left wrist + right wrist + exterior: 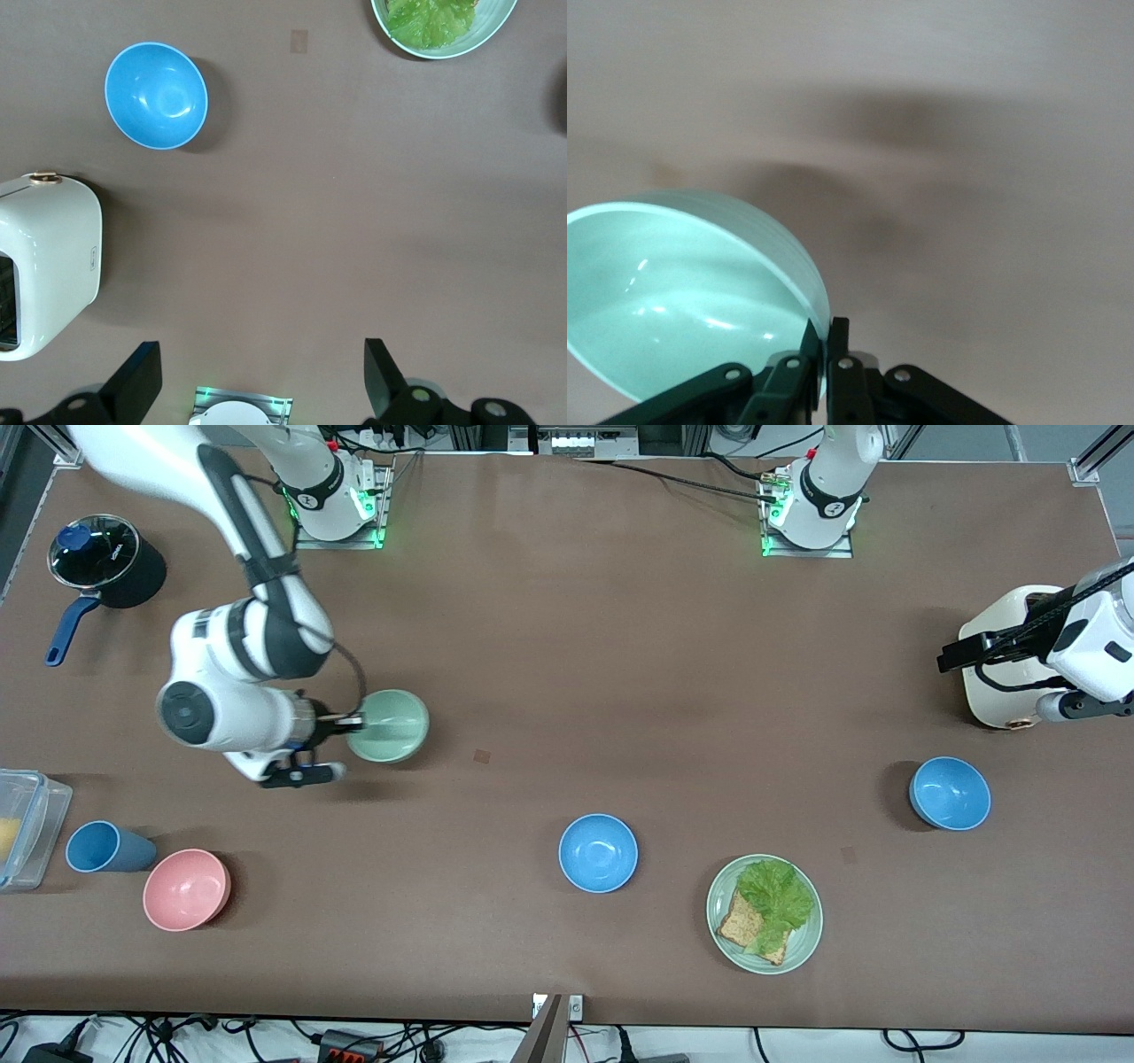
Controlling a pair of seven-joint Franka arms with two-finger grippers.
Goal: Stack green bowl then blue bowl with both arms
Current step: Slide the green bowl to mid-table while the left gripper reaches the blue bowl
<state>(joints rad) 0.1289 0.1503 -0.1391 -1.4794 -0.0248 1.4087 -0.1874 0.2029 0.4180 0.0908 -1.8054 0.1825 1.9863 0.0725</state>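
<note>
Right gripper [822, 341] pinches green bowl [388, 726] rim; left gripper [262, 376] waits, spread, fingertips in view.

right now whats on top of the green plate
On the green plate lie a lettuce leaf and a slice of toast. The leaf covers part of the toast, so anything under it cannot be seen.

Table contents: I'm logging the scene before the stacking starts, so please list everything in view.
green bowl: one, mint, pinched at its rim by the right gripper.
blue bowl: two, sky-blue, one mid-table, one near the toaster.
pink bowl: one, beside the blue cup.
green plate: one, with lettuce and toast.
toaster: one, white.
pot: one, dark.
plastic box: one, clear.
right gripper: shut on bowl.
left gripper: open, over table, waiting.
</note>
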